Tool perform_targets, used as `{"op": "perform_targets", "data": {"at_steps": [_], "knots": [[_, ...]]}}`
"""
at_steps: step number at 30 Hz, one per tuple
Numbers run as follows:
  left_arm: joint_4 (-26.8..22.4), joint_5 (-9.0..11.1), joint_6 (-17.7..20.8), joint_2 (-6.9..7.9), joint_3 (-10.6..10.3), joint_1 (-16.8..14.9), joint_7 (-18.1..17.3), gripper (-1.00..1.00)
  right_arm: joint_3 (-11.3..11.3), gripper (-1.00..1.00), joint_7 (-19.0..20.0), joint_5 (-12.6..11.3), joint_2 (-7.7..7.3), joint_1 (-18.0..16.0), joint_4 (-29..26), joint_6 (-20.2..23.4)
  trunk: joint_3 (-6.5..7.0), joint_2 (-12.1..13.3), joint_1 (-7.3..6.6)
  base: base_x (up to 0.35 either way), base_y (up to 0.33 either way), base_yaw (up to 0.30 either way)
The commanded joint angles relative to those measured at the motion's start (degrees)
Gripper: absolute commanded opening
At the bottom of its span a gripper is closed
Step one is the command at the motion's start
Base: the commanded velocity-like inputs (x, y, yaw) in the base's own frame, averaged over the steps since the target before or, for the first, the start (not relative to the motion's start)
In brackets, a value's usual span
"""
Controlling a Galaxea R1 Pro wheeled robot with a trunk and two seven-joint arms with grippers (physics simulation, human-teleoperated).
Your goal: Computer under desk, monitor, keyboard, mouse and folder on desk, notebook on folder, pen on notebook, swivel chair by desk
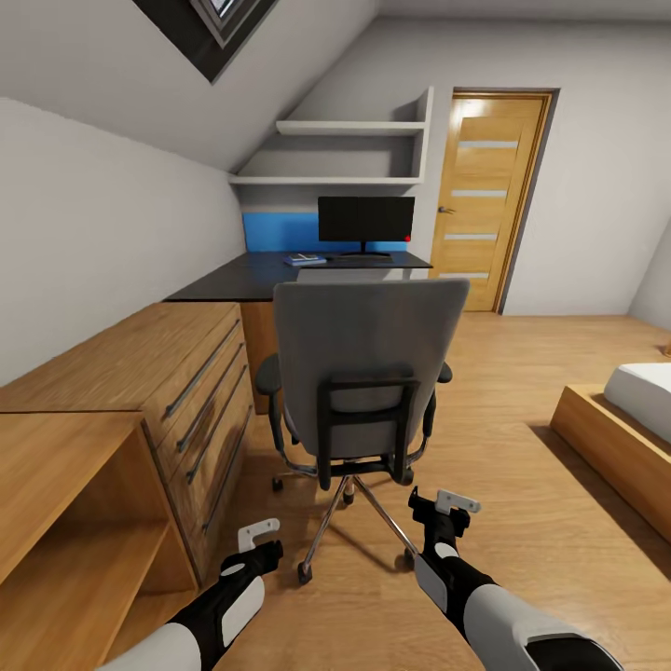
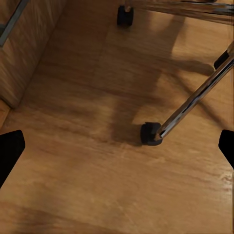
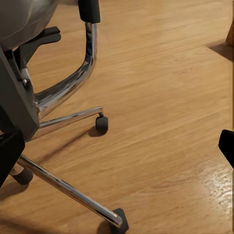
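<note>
Black desk (image 1: 233, 278) bears monitor (image 1: 365, 220) — swivel chair (image 1: 365, 373) on wooden floor (image 1: 522, 522)

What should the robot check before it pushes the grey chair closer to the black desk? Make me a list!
1. Both claws empty: ok; left claw and right claw are open, holding nothing.
2. Swivel chair upright, facing the desk: ok.
3. Monitor on the desk: ok.
4. Folder on the desk: ok; something blue lies there.
5. Chair seat empty: cannot tell; the backrest hides it.
6. Keyboard, mouse placed: cannot tell.
</note>
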Motion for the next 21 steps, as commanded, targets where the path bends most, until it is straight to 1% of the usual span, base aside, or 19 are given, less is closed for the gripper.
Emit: {"op": "perform_targets", "data": {"at_steps": [1,6,11,12,14,15,16,17,18,19,21], "knots": [[-0.09,0.47,-0.08,0.02,-0.51,-0.04,0.37,1.00,0.23,1.00,-0.04,-0.51,-0.02,-0.04,0.04,-0.29,-0.06,-0.02,-0.01,0.000,0.000,0.000],[-0.29,0.42,0.03,-0.12,-0.82,-0.04,0.34,1.00,0.22,1.00,-0.04,-0.54,-0.11,-0.04,0.04,-0.51,-0.06,-0.02,-0.01,0.000,0.000,0.000],[-0.32,0.39,0.32,-1.85,-1.20,-0.04,0.90,1.00,0.37,1.00,0.00,-0.52,-0.14,-0.04,0.01,-0.79,-0.06,-0.02,-0.01,0.000,0.000,0.000],[-0.34,0.35,0.36,-2.65,-1.24,-0.04,1.15,1.00,0.38,1.00,0.02,-0.53,-0.19,-0.04,-0.10,-0.80,-0.06,-0.02,-0.01,0.000,0.000,0.000],[-0.73,0.25,0.46,-3.64,-1.28,-0.04,1.96,1.00,0.35,1.00,0.03,-0.54,-0.34,-0.06,-0.45,-0.73,-0.06,-0.02,-0.01,0.000,0.000,0.000],[-1.03,0.23,0.51,-3.90,-1.30,-0.04,2.43,1.00,0.34,1.00,0.02,-0.54,-0.51,-0.07,-0.57,-0.67,-0.06,-0.02,-0.01,0.000,0.000,0.000],[-3.17,0.15,1.79,-4.84,-1.36,-0.15,5.41,1.00,0.32,1.00,0.03,-0.54,-1.55,-0.22,-0.93,-0.39,-0.06,-0.02,-0.01,0.000,0.000,0.000],[-4.38,0.15,3.37,-4.84,-1.38,-0.48,7.08,1.00,0.34,1.00,0.04,-0.53,-1.98,-0.33,-1.02,-0.12,-0.06,-0.02,-0.01,0.000,0.000,0.000],[-4.87,0.15,4.36,-4.84,-1.38,-0.82,7.75,1.00,0.35,1.00,0.06,-0.51,-2.16,-0.46,-1.07,0.11,-0.06,-0.02,-0.01,0.000,0.000,0.000],[-5.57,0.15,6.38,-4.84,-1.37,-1.70,8.69,1.00,0.36,1.00,0.28,-0.49,-2.53,-1.00,-1.15,0.69,-0.06,-0.02,-0.01,0.000,0.000,0.000],[-6.33,0.20,9.11,-4.84,-1.34,-3.65,9.68,1.00,0.38,1.00,2.06,-0.47,-3.39,-3.05,-1.19,2.17,-0.06,-0.02,-0.01,0.000,0.000,0.000]]}}
